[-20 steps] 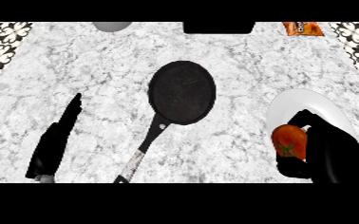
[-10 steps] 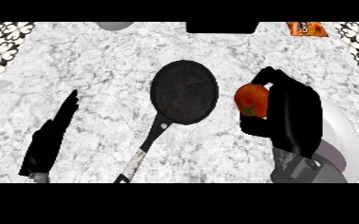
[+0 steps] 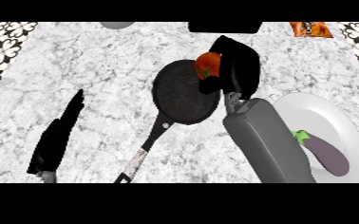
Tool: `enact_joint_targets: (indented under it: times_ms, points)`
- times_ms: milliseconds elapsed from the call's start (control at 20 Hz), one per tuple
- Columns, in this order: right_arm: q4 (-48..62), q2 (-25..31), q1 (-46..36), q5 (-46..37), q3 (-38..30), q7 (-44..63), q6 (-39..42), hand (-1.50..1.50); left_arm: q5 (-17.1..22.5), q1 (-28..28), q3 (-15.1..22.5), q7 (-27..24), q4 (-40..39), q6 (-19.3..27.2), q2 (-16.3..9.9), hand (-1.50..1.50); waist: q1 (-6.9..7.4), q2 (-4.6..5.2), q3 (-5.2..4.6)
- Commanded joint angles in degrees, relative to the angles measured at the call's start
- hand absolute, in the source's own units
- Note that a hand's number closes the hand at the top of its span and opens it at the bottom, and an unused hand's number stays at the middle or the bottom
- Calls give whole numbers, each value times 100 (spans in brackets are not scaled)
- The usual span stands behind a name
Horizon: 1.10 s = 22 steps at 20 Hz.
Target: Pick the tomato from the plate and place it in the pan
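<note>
Currently the right hand (image 3: pixel 237 69) has its fingers curled round the tomato (image 3: pixel 207 65) above the pan's (image 3: pixel 184 95) right rim. Left hand (image 3: pixel 57 135) rests on the counter (image 3: pixel 105 66), fingers straight. An eggplant (image 3: pixel 326 153) lies on the plate (image 3: pixel 316 111).

An eggplant (image 3: pixel 324 153), purple with a green stem, lies at four o'clock, its stem end pointing toward the centre. An orange packet (image 3: pixel 309 29) sits at one o'clock by the far edge. A grey round object (image 3: pixel 117 24) shows at eleven o'clock, a black box (image 3: pixel 224 26) at twelve. All rest on a marble counter (image 3: pixel 105 76).
</note>
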State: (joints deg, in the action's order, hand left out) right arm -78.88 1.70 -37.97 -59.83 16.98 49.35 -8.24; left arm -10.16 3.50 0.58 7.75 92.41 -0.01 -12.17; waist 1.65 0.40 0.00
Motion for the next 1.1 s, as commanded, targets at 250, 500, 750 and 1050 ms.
enact_joint_targets:
  times_ms: [250, 500, 750, 1050]
  points:
    - [3455, -167, -1571, 977, -412, -881, -998, 150, -106, -146, 81, 107, 2, -56, 38, 0, 133, 45, 2]
    - [4248, -169, -1654, 2036, 24, -1326, -828, 150, -147, -271, 214, 155, 44, -68, 135, 0, 360, 97, 7]
    - [4391, -170, -1532, 3518, -845, -1514, -1327, -150, -124, -466, 176, 160, -52, -100, 121, 0, 439, 140, 17]
    - [4316, -170, -1388, 4379, -701, -2803, -2840, -150, -77, -323, 239, 128, 86, -264, 60, 0, 517, 106, 20]
